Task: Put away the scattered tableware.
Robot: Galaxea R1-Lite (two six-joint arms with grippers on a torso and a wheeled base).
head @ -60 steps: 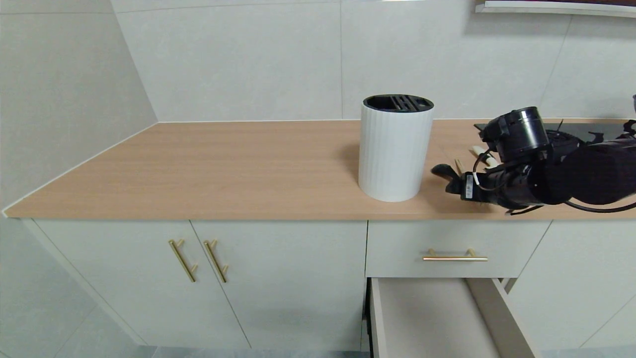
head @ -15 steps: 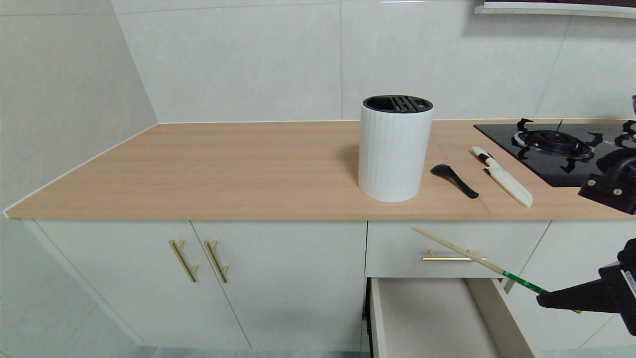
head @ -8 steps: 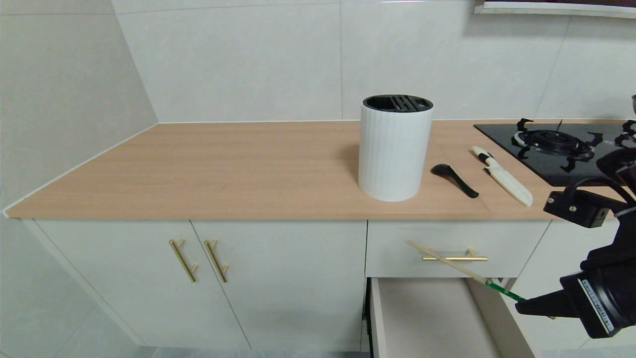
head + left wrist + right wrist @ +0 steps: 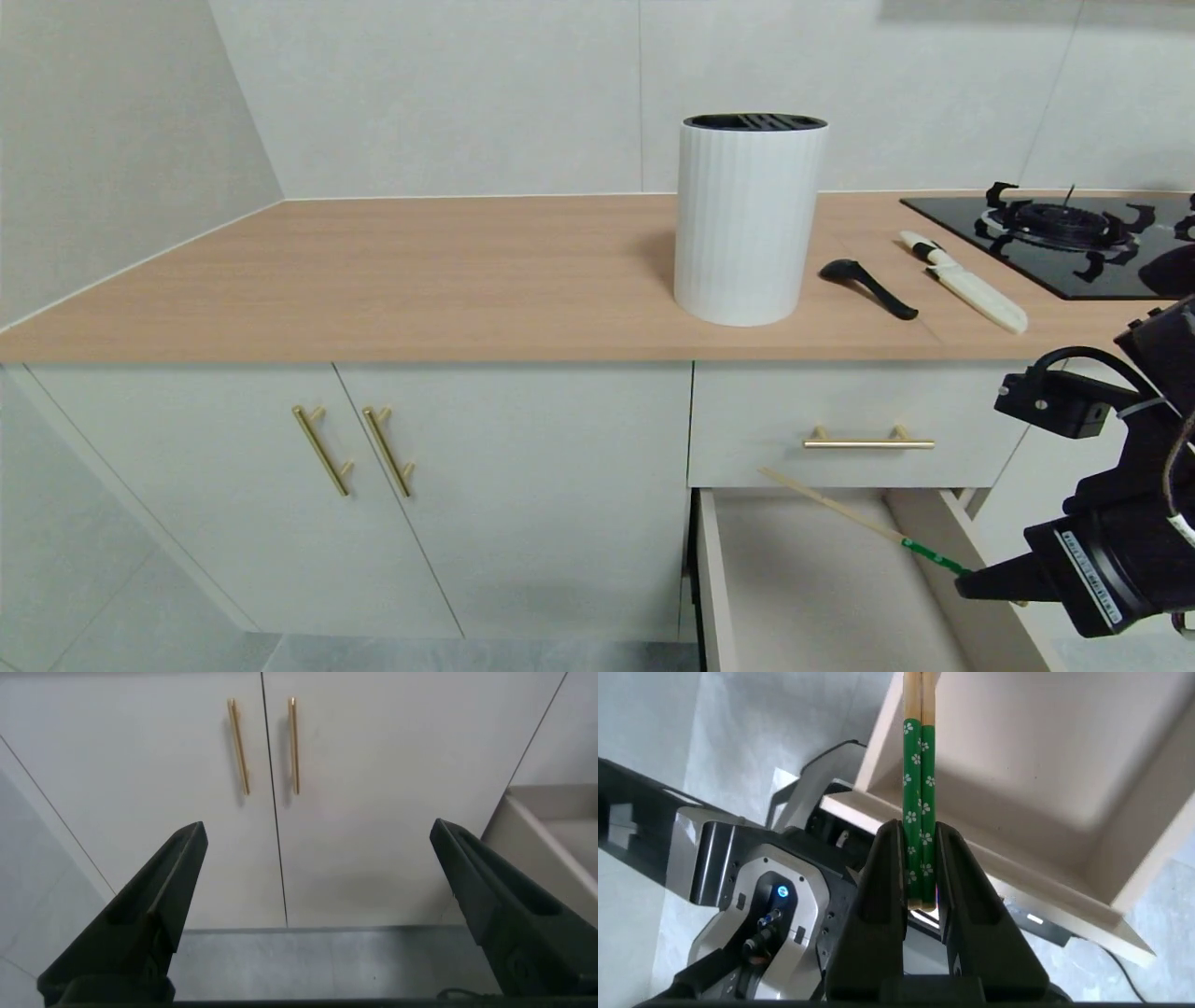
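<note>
My right gripper point(image 4: 976, 585) is shut on a pair of wooden chopsticks point(image 4: 854, 521) with green-patterned ends point(image 4: 917, 812). It holds them at the right, with their tips pointing over the open drawer point(image 4: 803, 597). On the counter a black spoon point(image 4: 868, 287) and a white knife point(image 4: 966, 283) lie to the right of the white ribbed utensil holder point(image 4: 749, 221). My left gripper point(image 4: 318, 924) is open, low in front of the cabinet doors, with nothing between its fingers.
A black gas stove point(image 4: 1064, 229) sits at the counter's far right. Below the counter are cabinet doors with gold handles point(image 4: 355, 450) and a shut drawer with a gold handle point(image 4: 868, 441) above the open one. The wooden counter point(image 4: 420, 271) is bare on the left.
The head camera has dropped lower. My right gripper lifted the chopsticks off the counter, then carried them back toward me until their tips hang over the open drawer.
</note>
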